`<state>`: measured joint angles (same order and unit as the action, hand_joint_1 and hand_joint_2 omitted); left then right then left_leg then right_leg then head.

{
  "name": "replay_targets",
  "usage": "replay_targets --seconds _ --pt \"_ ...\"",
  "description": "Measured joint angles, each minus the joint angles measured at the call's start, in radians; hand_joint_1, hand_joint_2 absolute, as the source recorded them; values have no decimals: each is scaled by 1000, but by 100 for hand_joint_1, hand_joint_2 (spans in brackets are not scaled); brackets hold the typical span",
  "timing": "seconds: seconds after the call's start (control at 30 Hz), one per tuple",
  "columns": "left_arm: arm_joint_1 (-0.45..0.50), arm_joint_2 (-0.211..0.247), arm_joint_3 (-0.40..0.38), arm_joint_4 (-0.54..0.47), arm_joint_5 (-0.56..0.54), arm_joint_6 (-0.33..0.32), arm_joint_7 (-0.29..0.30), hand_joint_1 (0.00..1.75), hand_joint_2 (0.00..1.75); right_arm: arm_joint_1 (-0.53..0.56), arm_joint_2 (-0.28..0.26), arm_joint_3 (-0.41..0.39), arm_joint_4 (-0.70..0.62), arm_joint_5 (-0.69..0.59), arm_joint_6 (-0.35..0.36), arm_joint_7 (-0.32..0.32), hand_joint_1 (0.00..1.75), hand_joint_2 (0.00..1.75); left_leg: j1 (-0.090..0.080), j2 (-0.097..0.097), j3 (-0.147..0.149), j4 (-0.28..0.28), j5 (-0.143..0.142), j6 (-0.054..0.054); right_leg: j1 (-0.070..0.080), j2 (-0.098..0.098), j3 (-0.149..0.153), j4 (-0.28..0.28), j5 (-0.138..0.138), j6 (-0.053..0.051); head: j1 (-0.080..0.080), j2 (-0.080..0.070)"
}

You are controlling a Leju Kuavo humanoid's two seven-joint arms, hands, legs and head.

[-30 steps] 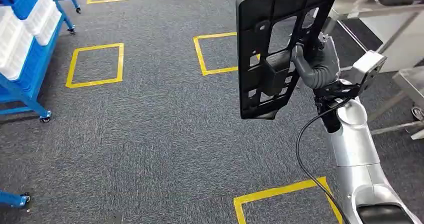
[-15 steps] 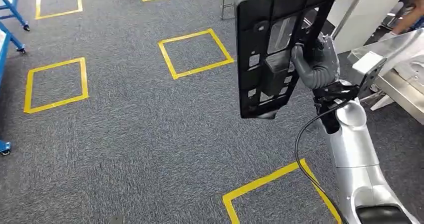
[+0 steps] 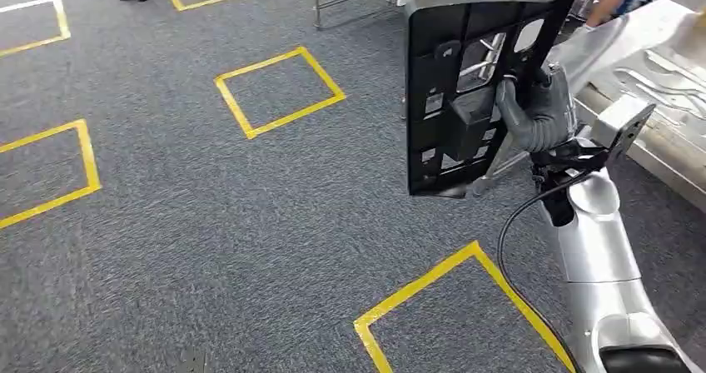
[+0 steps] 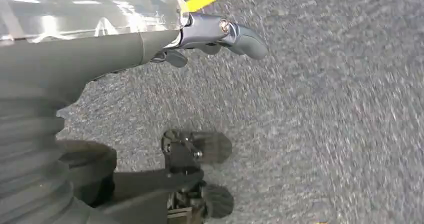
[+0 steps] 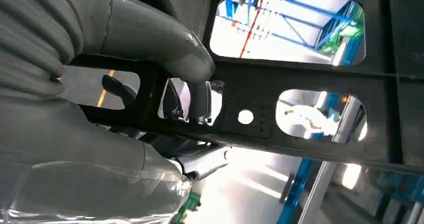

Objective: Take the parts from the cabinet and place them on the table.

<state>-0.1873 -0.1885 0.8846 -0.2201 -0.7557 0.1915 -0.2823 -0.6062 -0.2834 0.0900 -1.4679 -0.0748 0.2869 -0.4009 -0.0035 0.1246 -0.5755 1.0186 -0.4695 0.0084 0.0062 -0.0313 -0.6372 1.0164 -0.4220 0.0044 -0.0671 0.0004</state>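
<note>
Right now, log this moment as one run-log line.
phase: carrying | right hand: grips black plastic panel, upright | left hand: hangs over carpet, holds nothing | table: ahead right, part not yet placed

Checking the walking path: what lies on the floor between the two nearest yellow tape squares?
In the head view, only bare grey carpet between the far square and the near one.

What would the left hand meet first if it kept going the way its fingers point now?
Probably only the grey carpet: the left hand hangs empty, fingers toward the floor, nothing between; depth is unclear.
</note>
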Motion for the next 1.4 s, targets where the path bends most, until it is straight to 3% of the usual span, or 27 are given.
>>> replay_targets --seconds 0.03,0.07,0.13,0.2,0.23,0.3,0.37,0.4,0.53,0.6,0.63,0.7,0.73,0.77,0.83,0.87,0.9,1.03,1.07,1.1,1.13,1.2,1.23,1.27,1.33,1.37,1.4 --pt "-2 0 0 0 0 0 0 0 175 -1 0 0 0 0 0 0 175 175 1 -7 5 1 -5 -9 -9 9 6 -6 3 -6 0 0" --pt "-7 0 -2 0 -3 0 1 0 175 -7 0 -2 0 2 -1 0 175 175 8 -53 1 26 -26 -14 -10 20 14 -11 3 -12 0 0" --pt "-8 0 -2 0 -3 0 1 0 175 -19 2 -2 5 4 -1 0 175 175 11 -104 -72 177 -100 -13 -11 38 15 -9 3 -23 0 0" --pt "-3 0 -2 0 -2 0 1 0 175 -14 3 -1 10 4 -1 0 175 175 11 -116 -151 318 -137 -15 -9 63 16 -8 2 -23 0 0" --pt "-1 1 -1 0 -1 0 1 0 175 -14 3 -1 13 5 -1 0 175 175 11 -116 -164 327 -124 -14 -9 76 16 -7 2 -23 0 0" --pt "1 3 -1 0 -1 0 1 0 175 -14 3 -1 15 6 -1 0 175 175 12 -119 -126 214 -40 -10 -10 104 16 -2 0 -21 0 0" --pt "0 4 -1 0 -1 0 0 0 175 -14 3 -1 15 6 -1 -1 175 175 16 -178 -55 41 41 -4 -14 127 13 6 -5 -14 0 0" --pt "0 4 -2 0 0 0 0 0 175 -17 3 -1 17 7 -2 -3 175 175 22 -204 -42 16 27 -5 -9 139 5 16 -9 -6 0 0" --pt "-2 3 -2 0 1 0 0 0 175 -14 -7 -2 19 11 -3 -5 175 175 14 -161 -35 6 33 17 -21 179 0 3 -2 25 0 0" --pt "-6 2 -2 0 1 0 -1 0 175 -20 -18 -3 19 13 -3 -6 175 175 15 -140 -27 -9 40 27 -18 85 -24 60 -44 29 2 0" --pt "-5 2 -2 0 1 -1 -1 0 175 -24 -18 -3 20 13 -3 -7 175 175 14 -128 -27 -9 39 28 -19 57 -58 129 -81 35 2 0" --pt "-1 3 -1 0 2 0 0 0 175 -18 -17 -3 22 13 -3 -7 175 175 13 -106 -27 -7 35 28 -22 36 -135 282 -141 42 1 0" --pt "0 3 -1 0 2 0 0 0 175 -15 -17 -3 23 13 -3 -7 175 175 12 -93 -27 -7 33 27 -23 35 -151 309 -139 44 2 0" --pt "1 3 -1 0 1 0 0 0 175 -14 -17 -3 24 13 -3 -7 175 175 12 -81 -26 -5 31 26 -24 34 -142 287 -115 45 1 0" --pt "0 2 -2 0 2 -1 0 0 175 -15 -19 -3 24 13 -3 -7 175 175 13 -58 -21 -2 23 22 -22 17 -54 118 -25 41 1 0" --pt "0 2 -2 0 1 -1 0 0 175 -17 -21 -3 24 13 -6 -7 175 175 11 -49 -15 -2 19 19 -19 -19 -1 23 13 35 1 0" --pt "-1 2 -2 0 1 -2 0 0 175 -18 -21 -3 25 13 -9 -8 175 175 4 -42 -12 -4 16 14 -5 -65 10 0 -5 22 1 0" --pt "-4 1 -2 0 1 -2 1 0 175 -14 -23 -5 24 17 -21 -8 175 175 2 1 5 -12 7 -6 -4 -12 7 -9 1 3 1 0" --pt "-4 -1 -2 0 0 -1 1 0 175 -8 -24 -8 20 18 -21 -8 175 175 3 -6 3 -6 -4 -14 -21 0 19 -17 6 -5 0 0" --pt "-6 -1 -2 0 -2 -1 1 0 175 -7 -23 -11 15 18 -22 -11 175 175 6 -59 -7 34 -28 -17 -18 12 22 -19 4 -9 1 0" --pt "-5 -1 -2 0 -2 0 4 0 175 -7 -23 -12 14 18 -22 -10 175 175 9 -88 -36 99 -62 -17 -17 19 23 -19 5 -15 0 0" --pt "1 -1 -2 0 -2 0 11 0 175 3 -18 -12 14 18 -21 -10 175 175 10 -113 -123 265 -126 -19 -14 48 24 -18 2 -21 0 0" --pt "5 0 -2 0 -2 0 13 0 175 10 -17 -12 14 19 -21 -9 175 175 11 -116 -151 309 -128 -18 -12 64 24 -17 2 -22 0 0" --pt "7 0 -2 0 -5 0 16 0 175 15 -17 -12 14 19 -21 -9 175 175 10 -116 -157 300 -104 -16 -11 82 25 -15 1 -22 0 0" --pt "6 1 -3 0 -8 0 19 0 175 16 -17 -14 13 19 -21 -8 175 175 10 -124 -106 160 -11 -8 -9 112 26 -11 -2 -20 0 0" --pt "5 1 -3 0 -8 0 19 0 175 15 -17 -15 13 20 -21 -8 175 175 10 -149 -68 69 36 -1 -9 125 27 -9 -4 -18 0 0" --pt "5 2 -3 0 -8 0 20 0 175 16 -17 -16 12 20 -22 -8 175 175 12 -194 -45 14 37 9 -11 134 25 -7 -6 -15 0 0"
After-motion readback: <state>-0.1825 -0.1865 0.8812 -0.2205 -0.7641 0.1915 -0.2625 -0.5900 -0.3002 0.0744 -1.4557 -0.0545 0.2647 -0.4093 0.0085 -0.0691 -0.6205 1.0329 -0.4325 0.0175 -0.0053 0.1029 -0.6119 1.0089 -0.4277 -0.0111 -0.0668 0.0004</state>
